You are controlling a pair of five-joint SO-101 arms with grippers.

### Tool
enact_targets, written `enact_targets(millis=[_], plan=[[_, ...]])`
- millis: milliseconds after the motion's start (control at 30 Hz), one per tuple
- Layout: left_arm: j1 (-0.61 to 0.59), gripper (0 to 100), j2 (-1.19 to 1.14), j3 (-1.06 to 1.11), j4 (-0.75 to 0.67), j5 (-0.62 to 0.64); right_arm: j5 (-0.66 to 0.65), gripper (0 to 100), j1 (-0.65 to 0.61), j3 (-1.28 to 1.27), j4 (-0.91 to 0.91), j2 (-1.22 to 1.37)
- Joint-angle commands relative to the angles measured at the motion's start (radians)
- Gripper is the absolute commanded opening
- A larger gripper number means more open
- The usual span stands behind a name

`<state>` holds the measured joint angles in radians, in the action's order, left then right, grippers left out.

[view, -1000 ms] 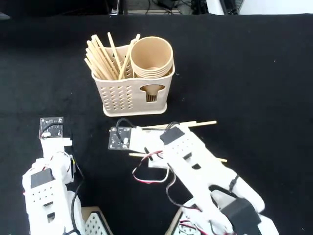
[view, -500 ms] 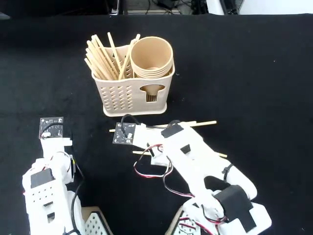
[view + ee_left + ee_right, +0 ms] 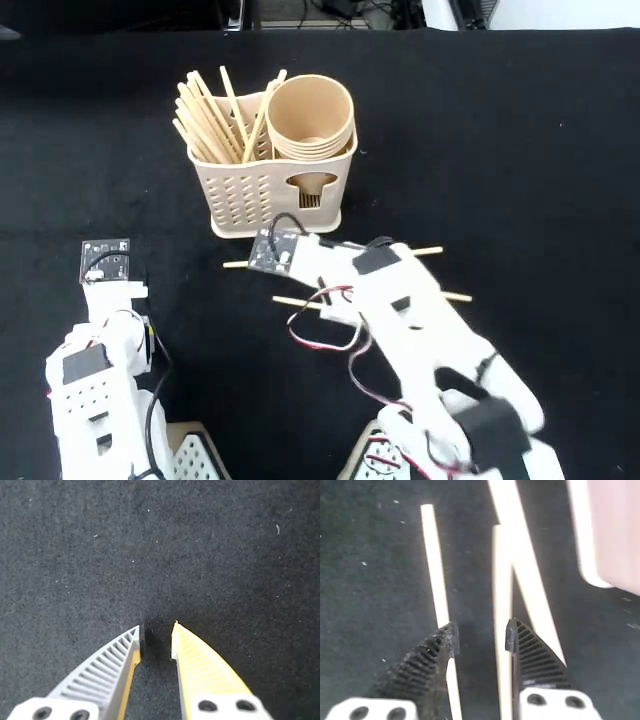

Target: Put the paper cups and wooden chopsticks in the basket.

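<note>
Your right gripper hangs low over the loose chopsticks on the black cloth, jaws half apart and gripping nothing. The basket stands just beyond them, holding the stacked paper cups and a sheaf of chopsticks. From above, your right arm hides the loose sticks' middles. Your left gripper is narrowly parted over bare cloth.

High view looks down over the table; wrist views peer closely past fingers.
</note>
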<state>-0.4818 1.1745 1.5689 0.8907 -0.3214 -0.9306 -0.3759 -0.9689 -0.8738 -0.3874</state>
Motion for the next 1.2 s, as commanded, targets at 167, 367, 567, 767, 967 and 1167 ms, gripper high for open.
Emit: enact_targets(millis=[167,367,567,767,967,1167], plan=[[-0.01,12,-0.002,0.001,-0.02,-0.005,-0.017,25.7,0.1,-0.047,0.005,-0.147],[-0.01,12,-0.002,0.001,-0.02,-0.005,-0.103,26.1,0.183,-0.039,0.037,-0.03],[-0.01,12,-0.002,0.001,-0.02,-0.005,-0.158,23.6,0.184,0.045,0.031,0.151],[-0.01,12,-0.002,0.001,-0.02,-0.005,-0.227,14.5,0.181,0.073,-0.04,0.202],[-0.01,12,-0.002,0.001,-0.021,-0.005,-0.241,9.6,0.183,0.068,-0.083,0.108],[-0.01,12,-0.002,0.001,-0.021,-0.005,-0.238,2.9,0.181,0.065,-0.084,0.028]])
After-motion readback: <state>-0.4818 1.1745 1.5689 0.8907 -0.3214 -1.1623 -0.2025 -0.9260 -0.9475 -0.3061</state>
